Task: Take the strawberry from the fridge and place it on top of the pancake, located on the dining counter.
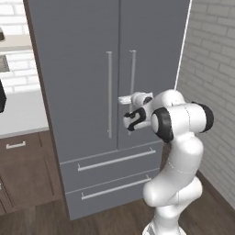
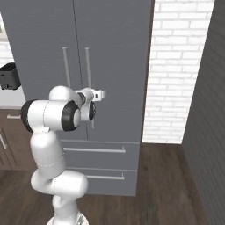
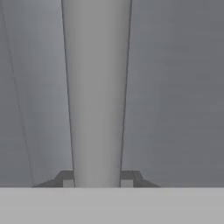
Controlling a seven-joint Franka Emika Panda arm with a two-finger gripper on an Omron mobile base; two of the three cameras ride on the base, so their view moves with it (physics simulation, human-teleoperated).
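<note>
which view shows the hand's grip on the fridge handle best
The hand view: the silver bar handle runs straight up between the fingertips, which sit tight against both its sides. The left base view shows the hand from the side at the right door's handle; the right base view shows it partly behind the arm.

Fridge [image 1: 82, 92] doors looked matte grey, smooth. Its bar handle [image 3: 96, 92] was brushed silver metal, satin sheen. Cabinets [image 1: 23, 170] left of fridge: dark brown wood grain. Wall [image 2: 176, 70] right of fridge: white rough brick.

Dark wood floor [image 1: 114, 220] carries closed grey fridge [image 1: 82, 69].
</note>
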